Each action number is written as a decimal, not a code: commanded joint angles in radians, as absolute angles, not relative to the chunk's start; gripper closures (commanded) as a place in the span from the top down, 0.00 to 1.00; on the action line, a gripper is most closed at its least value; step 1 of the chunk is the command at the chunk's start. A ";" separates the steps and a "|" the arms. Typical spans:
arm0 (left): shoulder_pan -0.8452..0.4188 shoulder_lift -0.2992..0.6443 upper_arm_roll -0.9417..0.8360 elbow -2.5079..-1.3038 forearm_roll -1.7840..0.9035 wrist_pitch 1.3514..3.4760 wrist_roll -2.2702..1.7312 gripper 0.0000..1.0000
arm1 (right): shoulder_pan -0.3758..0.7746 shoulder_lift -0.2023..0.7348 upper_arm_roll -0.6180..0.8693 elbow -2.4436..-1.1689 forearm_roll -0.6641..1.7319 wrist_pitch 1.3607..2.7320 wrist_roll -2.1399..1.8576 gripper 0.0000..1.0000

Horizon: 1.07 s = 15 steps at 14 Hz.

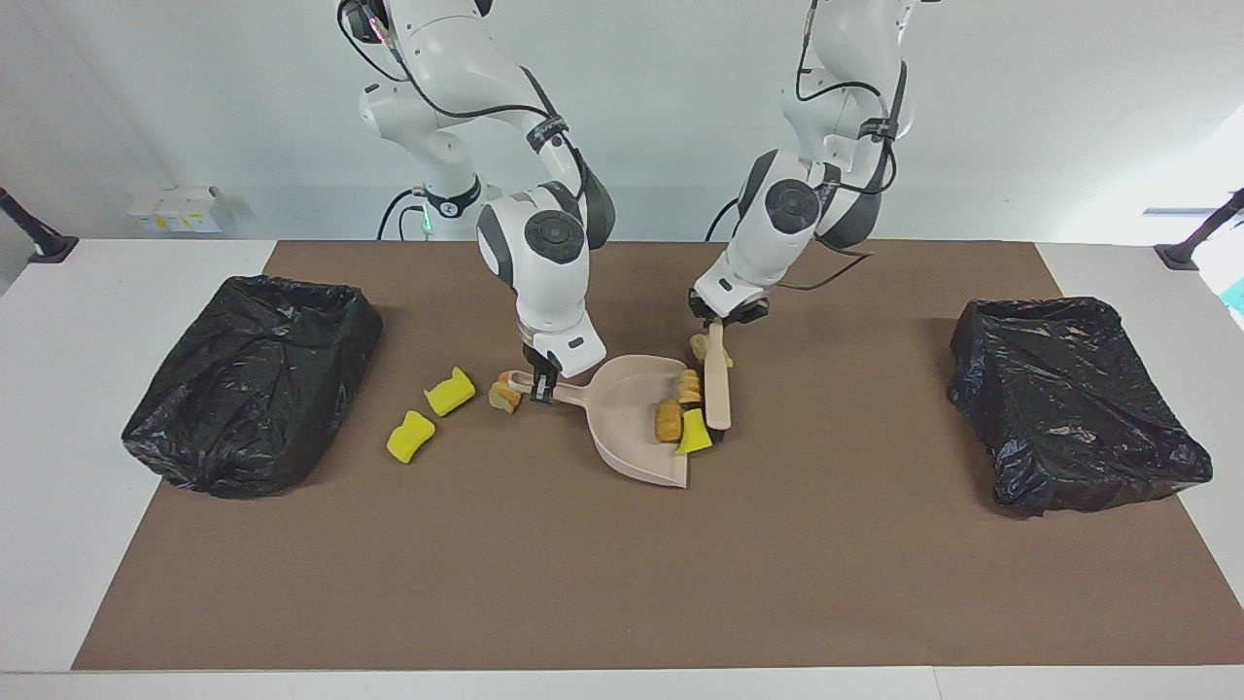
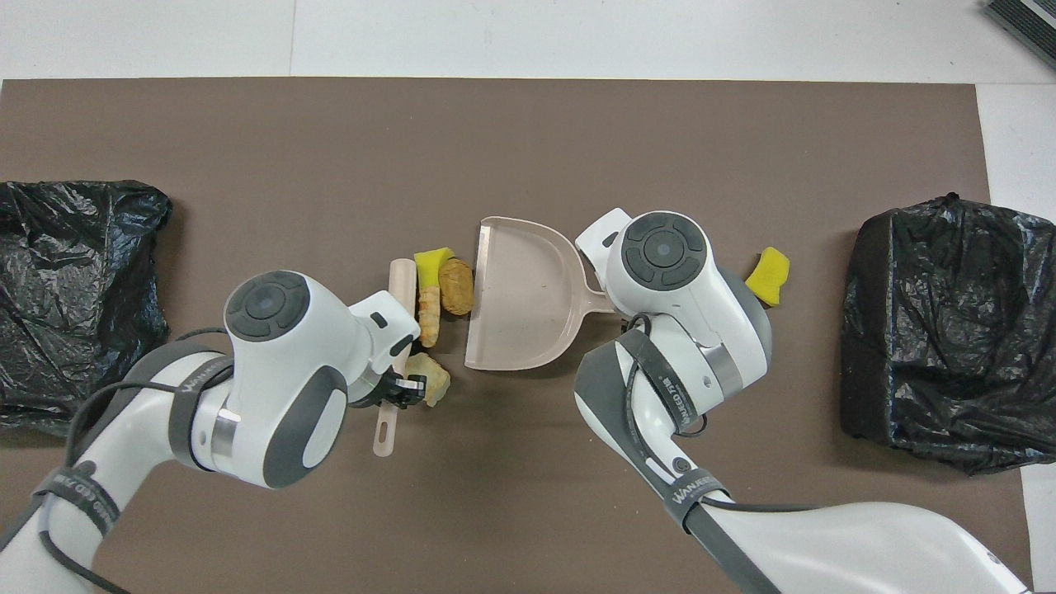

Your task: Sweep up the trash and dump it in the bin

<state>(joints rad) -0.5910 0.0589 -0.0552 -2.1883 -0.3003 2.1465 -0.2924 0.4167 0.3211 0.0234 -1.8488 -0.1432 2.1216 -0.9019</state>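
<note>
From the facing view, the right gripper [image 1: 542, 373] is clenched on the handle of the beige dustpan [image 1: 637, 420], which lies flat on the brown mat [image 1: 622, 564] near the middle of the table with its open lip toward the left arm's end. The left gripper [image 1: 717, 319] grasps the handle of a small brush [image 1: 717, 384], whose head is down on the mat just at the dustpan's lip. Pressed between brush and lip are an orange bread piece [image 1: 668, 420], a yellow sponge chunk [image 1: 694, 433] and a striped pastry piece [image 1: 689, 385]; they sit at or just on the lip. A pale pastry bit [image 1: 698, 347] lies by the brush handle, nearer the robots. Toward the right arm's end, a bread piece [image 1: 505, 393] lies beside the dustpan handle, with two yellow sponges [image 1: 450, 391] [image 1: 411, 436] past it. A black-lined bin [image 1: 255, 381] stands at the right arm's end and another bin [image 1: 1074, 401] at the left arm's end.

From the overhead view, the brush [image 2: 398, 289] lies alongside the yellow chunk [image 2: 432, 261], the orange piece [image 2: 456, 286] and the striped piece [image 2: 429, 309], all just beside the dustpan [image 2: 520, 297] lip. The pale bit [image 2: 433, 386] sits close to the left gripper [image 2: 402, 388]. The right arm's wrist hides its gripper; one yellow sponge [image 2: 769, 274] shows beside it.
</note>
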 commanded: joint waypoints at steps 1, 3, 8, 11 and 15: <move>-0.612 0.064 -0.038 -2.125 -0.324 2.113 -0.293 0.00 | 0.414 0.299 0.028 -1.888 -0.149 2.151 -0.923 0.00; -0.588 0.029 -0.031 -2.057 -0.330 1.986 -0.322 0.00 | 0.413 0.301 0.028 -1.885 -0.153 2.148 -0.937 0.00; -0.575 -0.001 -0.028 -2.055 -0.322 1.893 -0.863 0.00 | 0.402 0.299 0.028 -1.879 -0.158 2.145 -1.089 0.00; -0.595 -0.112 -0.032 -2.213 -0.322 1.859 -1.094 0.00 | 0.416 0.278 0.028 -1.907 -0.192 2.122 -1.175 0.00; -0.704 -0.201 -0.035 -2.413 -0.322 2.003 -1.100 0.00 | 0.414 0.261 0.028 -1.937 -0.232 2.123 -1.200 0.00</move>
